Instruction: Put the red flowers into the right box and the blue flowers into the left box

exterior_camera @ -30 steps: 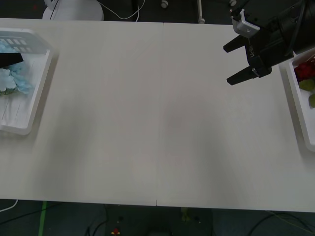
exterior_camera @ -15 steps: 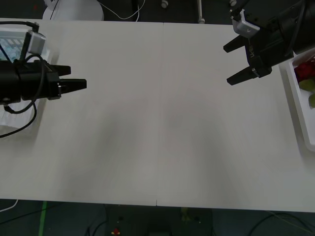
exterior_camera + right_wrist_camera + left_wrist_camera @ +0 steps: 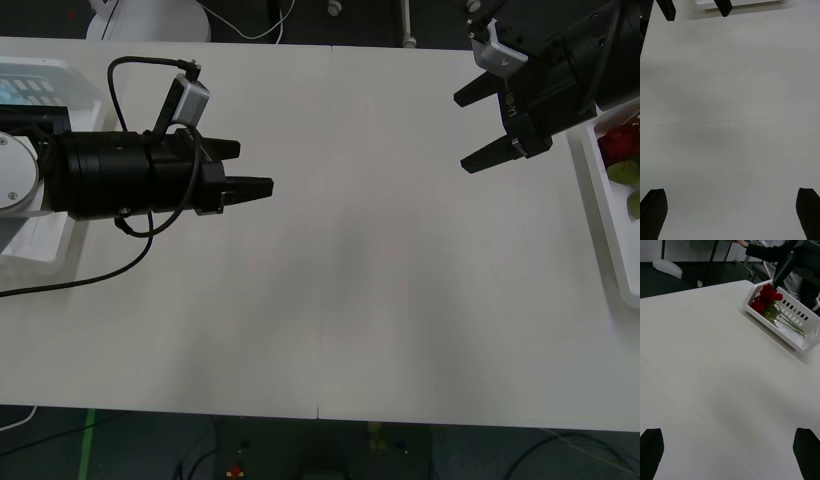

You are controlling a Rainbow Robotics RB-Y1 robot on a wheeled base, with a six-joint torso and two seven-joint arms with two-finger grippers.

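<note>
Red flowers [image 3: 766,300]: deep-red blooms bunched at one end of right box [image 3: 805,347], thin green stems along its floor.
Right box: white plastic, slotted wall, at table's right edge.
Left box [image 3: 62,72]: white, far-left edge, mostly behind left arm.
Table [image 3: 350,280]: matte white, centre seam, wide bare span between grippers.
Left gripper [image 3: 245,170]: black fingers wide open, nothing held, well apart from flowers.
Right gripper [image 3: 478,128]: fingers spread wide, nothing held, just beside right box.
</note>
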